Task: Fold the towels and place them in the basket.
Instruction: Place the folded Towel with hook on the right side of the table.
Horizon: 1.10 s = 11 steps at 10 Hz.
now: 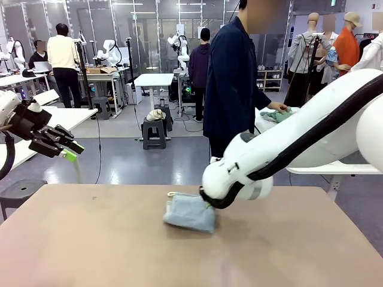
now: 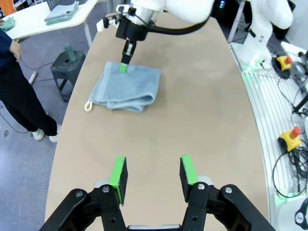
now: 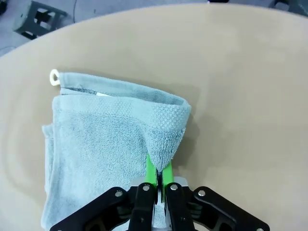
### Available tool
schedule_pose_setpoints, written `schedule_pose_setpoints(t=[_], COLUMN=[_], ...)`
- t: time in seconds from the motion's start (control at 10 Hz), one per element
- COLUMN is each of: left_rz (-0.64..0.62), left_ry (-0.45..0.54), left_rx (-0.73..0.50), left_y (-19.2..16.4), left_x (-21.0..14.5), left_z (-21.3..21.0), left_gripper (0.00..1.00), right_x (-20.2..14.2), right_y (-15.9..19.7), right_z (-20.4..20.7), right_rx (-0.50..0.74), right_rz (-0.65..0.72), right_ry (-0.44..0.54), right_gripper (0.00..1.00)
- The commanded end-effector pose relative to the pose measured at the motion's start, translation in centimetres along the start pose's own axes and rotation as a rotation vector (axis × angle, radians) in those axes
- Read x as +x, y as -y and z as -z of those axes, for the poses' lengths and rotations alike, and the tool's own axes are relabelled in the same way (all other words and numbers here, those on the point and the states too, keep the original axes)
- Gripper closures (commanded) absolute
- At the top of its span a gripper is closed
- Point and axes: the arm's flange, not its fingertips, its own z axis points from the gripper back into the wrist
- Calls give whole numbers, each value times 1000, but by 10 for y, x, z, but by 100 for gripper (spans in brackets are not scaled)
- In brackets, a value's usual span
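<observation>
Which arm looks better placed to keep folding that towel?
Probably the right. The right gripper is shut on a corner of the towel, so it could fold it from there. The left gripper hangs open above bare table, apart from the towel.

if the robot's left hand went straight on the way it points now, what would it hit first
The left hand would probably meet bare table first, just short of the folded blue towel; depth is unclear.

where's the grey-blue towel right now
The grey-blue towel lies folded near the middle of the table in the front view, its edge pinched by the right pincer.
</observation>
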Motion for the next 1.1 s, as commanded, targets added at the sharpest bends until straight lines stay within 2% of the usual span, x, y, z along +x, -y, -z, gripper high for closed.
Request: schedule_pose_setpoints(t=[0.0, 0.1, 0.4, 0.5, 0.7, 0.8, 1.0], left_rz=[2, 2, 2, 2, 2, 2, 2], left_ry=[-13, -13, -13, -13, -13, -13, -13], left_rx=[-2, -2, -2, -2, -2, -2, -2], left_y=[2, 2, 2, 2, 2, 2, 2], left_x=[1, 1, 1, 1, 1, 1, 1], left_z=[0, 0, 0, 0, 0, 0, 0], left_gripper=[43, 43, 43, 43, 43, 43, 43], right_x=[21, 31, 74, 85, 96, 101, 108], right_y=[63, 93, 208, 236, 281, 298, 320], right_z=[-13, -25, -62, -72, -91, -95, -97], right_rx=[16, 10, 8, 19, 16, -8, -44], right_rz=[-25, -15, -109, -137, -185, -163, -162], right_ry=[-45, -30, -50, -63, -67, -54, -43], right_gripper=[95, 95, 95, 95, 95, 95, 95])
